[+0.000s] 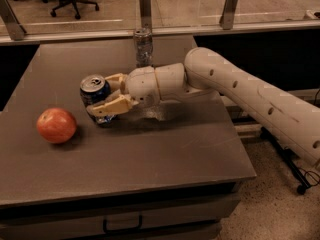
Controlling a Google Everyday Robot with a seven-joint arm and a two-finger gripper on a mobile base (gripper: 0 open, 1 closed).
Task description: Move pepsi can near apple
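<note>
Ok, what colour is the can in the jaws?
Dark blue with silver top, camera view; the gripper is releasing the can right of the apple.

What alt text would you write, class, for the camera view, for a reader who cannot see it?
The gripper, its fingers opening around the upright pepsi can, reaches from the right across a table; the apple lies to the can's left. A silver can stands at the far edge.

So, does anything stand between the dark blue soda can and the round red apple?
Nothing visible does. The pincer is opening around the dark blue soda can, and only bare grey table lies between it and the round red apple. The silver-grey can stands behind the arm, off that path.
</note>
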